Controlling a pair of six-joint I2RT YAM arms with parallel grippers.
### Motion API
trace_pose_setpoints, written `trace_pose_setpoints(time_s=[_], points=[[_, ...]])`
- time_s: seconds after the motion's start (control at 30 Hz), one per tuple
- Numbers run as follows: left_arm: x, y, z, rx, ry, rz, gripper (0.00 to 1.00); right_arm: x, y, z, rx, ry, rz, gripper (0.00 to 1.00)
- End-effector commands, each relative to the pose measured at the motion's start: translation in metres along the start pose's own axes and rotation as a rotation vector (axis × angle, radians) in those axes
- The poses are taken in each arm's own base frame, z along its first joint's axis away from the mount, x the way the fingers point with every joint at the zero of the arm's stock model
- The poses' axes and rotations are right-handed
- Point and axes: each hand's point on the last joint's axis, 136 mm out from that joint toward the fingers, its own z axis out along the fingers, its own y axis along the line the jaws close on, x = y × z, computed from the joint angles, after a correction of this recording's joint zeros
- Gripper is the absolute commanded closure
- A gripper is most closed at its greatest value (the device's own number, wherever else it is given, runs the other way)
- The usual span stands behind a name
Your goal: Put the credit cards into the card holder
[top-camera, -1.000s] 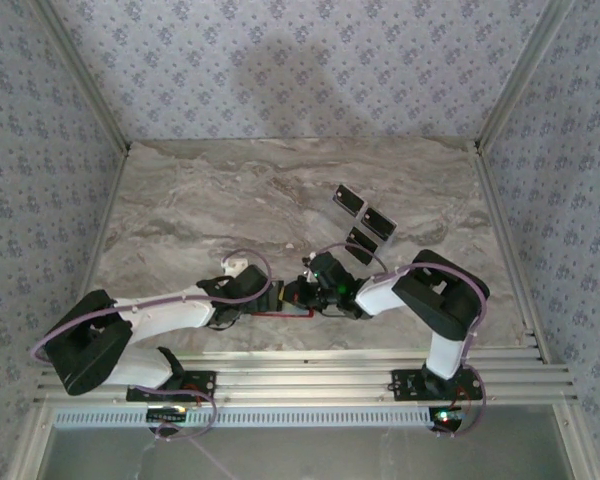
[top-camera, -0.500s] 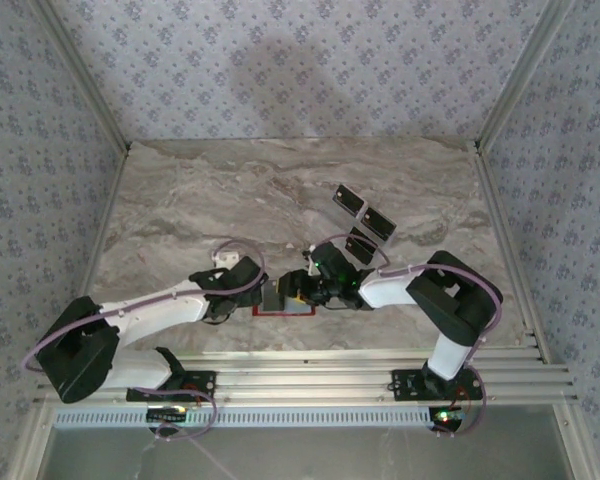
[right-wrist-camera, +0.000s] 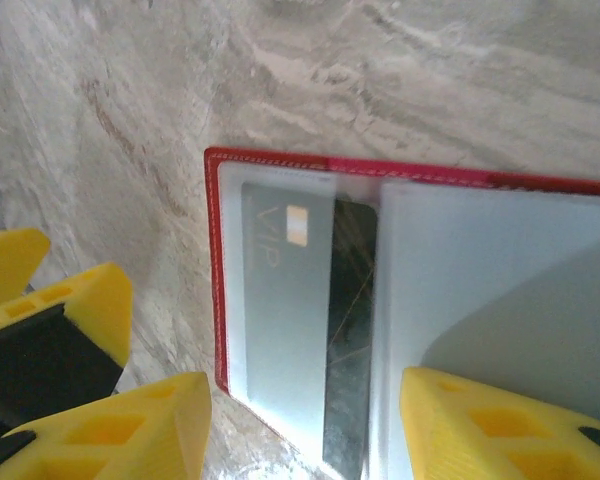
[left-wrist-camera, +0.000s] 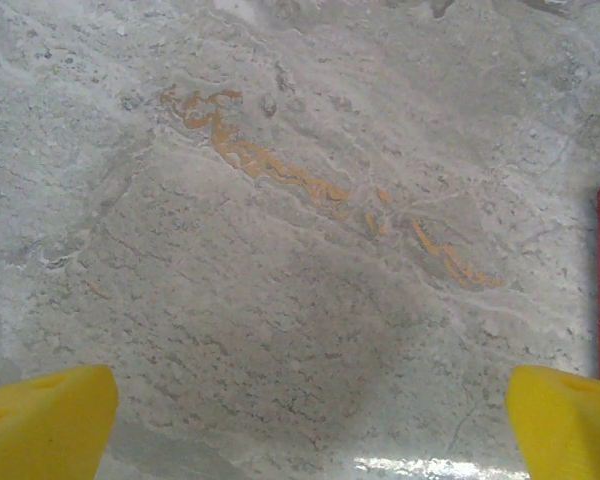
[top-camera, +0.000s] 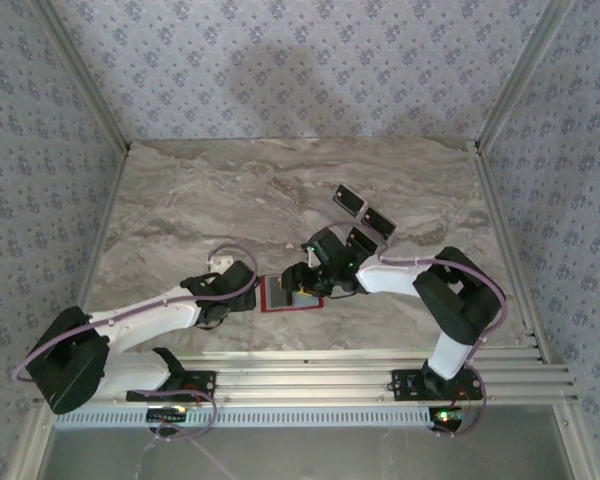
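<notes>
Left end effector (top-camera: 246, 293) and right end effector (top-camera: 302, 282) both spread, empty, flanking the card holder (top-camera: 276, 300).
Top view: holder open by the table's (top-camera: 180, 220) near edge, three black cards (top-camera: 350, 200) toward the far right. Left wrist: fingers wide, holder's red edge at right. Right wrist: card (right-wrist-camera: 280, 300) pocketed, a dark strip of it uncovered. Next, probably: pinch a black card's edge.
</notes>
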Motion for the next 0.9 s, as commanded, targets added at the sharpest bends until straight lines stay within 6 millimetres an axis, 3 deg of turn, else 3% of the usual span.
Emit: trace_pose_setpoints(time_s=[0.0, 0.13, 0.3, 0.4, 0.87], points=[[0.003, 0.0, 0.005, -0.003, 0.012, 0.024, 0.0, 0.006, 0.0, -0.013, 0.084, 0.031, -0.077, 0.45], [0.003, -0.004, 0.009, -0.002, 0.013, 0.029, 0.0, 0.004, -0.007, -0.016, 0.16, 0.038, -0.111, 0.54], [0.001, -0.011, 0.014, -0.001, 0.019, 0.04, 0.0, 0.004, -0.014, -0.012, 0.244, 0.064, -0.171, 0.81], [0.001, -0.012, 0.017, -0.009, 0.022, 0.052, 0.0, 0.004, -0.016, -0.005, 0.257, 0.075, -0.171, 0.89], [0.003, -0.013, 0.022, -0.022, 0.028, 0.074, 0.0, 0.004, -0.022, 0.015, 0.264, 0.115, -0.202, 0.93]])
